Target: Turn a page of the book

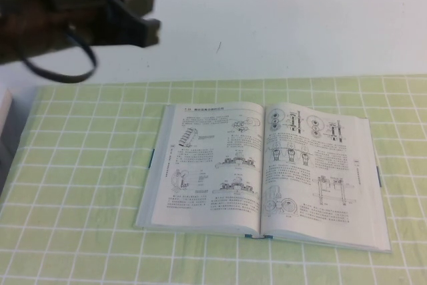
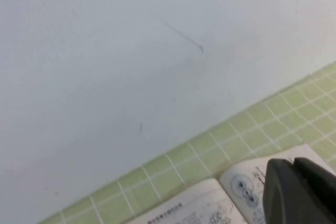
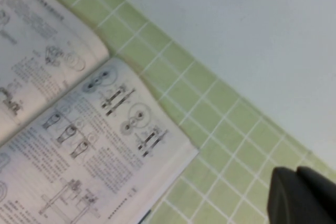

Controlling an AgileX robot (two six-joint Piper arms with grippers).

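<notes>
Book: book (image 1: 267, 171) lying open and flat on the counter (image 1: 80, 185), spine running toward the camera in the high view, slightly right of the middle of the green checked mat (image 1: 87, 231).
Cover: thin grey-blue edge peeking out along the outer sides and at the foot of the spine.
Left leaf: text columns mixed with small mechanical drawings, lying flat.
Page: page (image 1: 320, 171) on the right half of the spread, flat, showing mechanical drawings with round wheel-like figures near its top and lower corner; same leaf clear in the right wrist view (image 3: 100, 145).
Left jaws: left gripper (image 1: 143, 21) up high at the far left of the scene, well apart from the book, hanging over the far edge of the mat; dark blurred arm (image 1: 47, 25) and a looping cable (image 1: 60, 65) behind it; both dark fingertips showing in the left wrist view (image 2: 296, 192), closed together, holding nothing visible.
Right jaws: right gripper (image 3: 302, 195) missing from the high view; two dark tips showing in its own wrist view, above the mat beside the book's far right corner, touching nothing; closed together.
Backdrop: white wall (image 1: 280, 25) behind the mat, with a thin dark scratch (image 2: 184, 36).
</notes>
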